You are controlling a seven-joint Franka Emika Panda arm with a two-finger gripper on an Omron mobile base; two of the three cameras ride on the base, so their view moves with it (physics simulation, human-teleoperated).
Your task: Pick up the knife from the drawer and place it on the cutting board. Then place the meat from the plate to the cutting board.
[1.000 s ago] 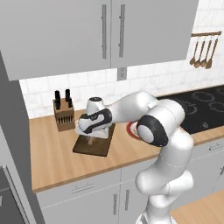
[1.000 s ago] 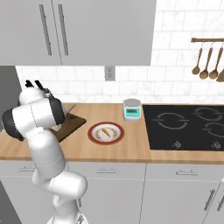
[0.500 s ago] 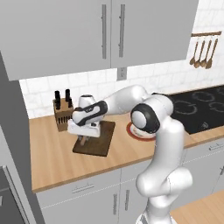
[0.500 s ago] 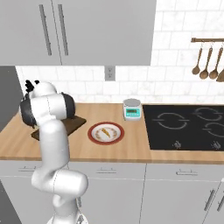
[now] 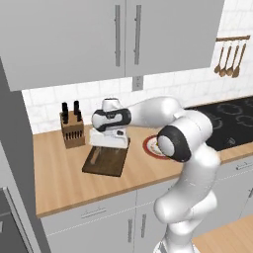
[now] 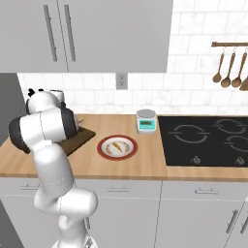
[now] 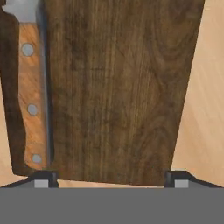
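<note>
The knife (image 7: 33,87), with a brown riveted handle and a grey blade, lies flat along the left edge of the dark cutting board (image 7: 118,87). My gripper (image 7: 111,177) hangs open just above the board, nothing between its fingertips (image 7: 43,177), the knife off to one side. From the left base view the gripper (image 5: 109,145) hovers over the board (image 5: 111,162), on which the knife (image 5: 95,155) rests. The red-rimmed plate (image 6: 116,147) still carries the meat (image 6: 115,147), right of the board (image 6: 81,138). The drawer fronts (image 5: 94,211) under the counter are shut.
A wooden knife block (image 5: 72,128) with black handles stands behind the board at the left. A small kitchen scale (image 6: 146,121) sits beside the black hob (image 6: 208,140). Spoons (image 6: 227,70) hang on the wall at the right. Upper cabinets (image 5: 118,34) hang overhead.
The hand swung left and down over the board, then came back right and up a little. The knife now lies free on the board.
</note>
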